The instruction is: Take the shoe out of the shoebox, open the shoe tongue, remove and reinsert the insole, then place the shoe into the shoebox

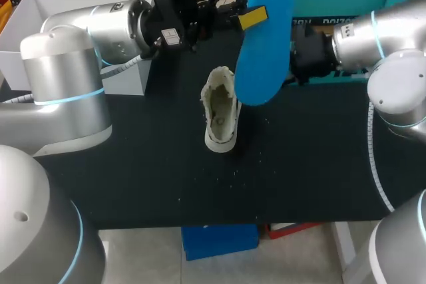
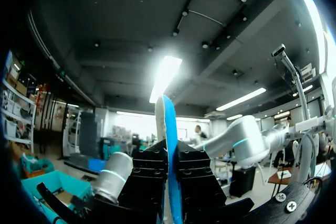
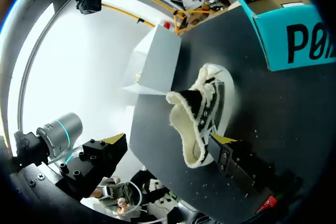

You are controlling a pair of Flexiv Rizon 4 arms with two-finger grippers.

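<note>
pincer of left arm (image 2: 170, 157) raised, pinching upright blue insole (image 1: 264, 38), right pincer (image 3: 168, 139) spread wide, shoe (image 1: 221, 114) ahead of it

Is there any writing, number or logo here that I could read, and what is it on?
Teal shoebox: large dark lettering on its wall, cut off in the right wrist view; white lettering on a black strip in the head view; it reads POIZON.
White label on the left arm: too small to read.
</note>
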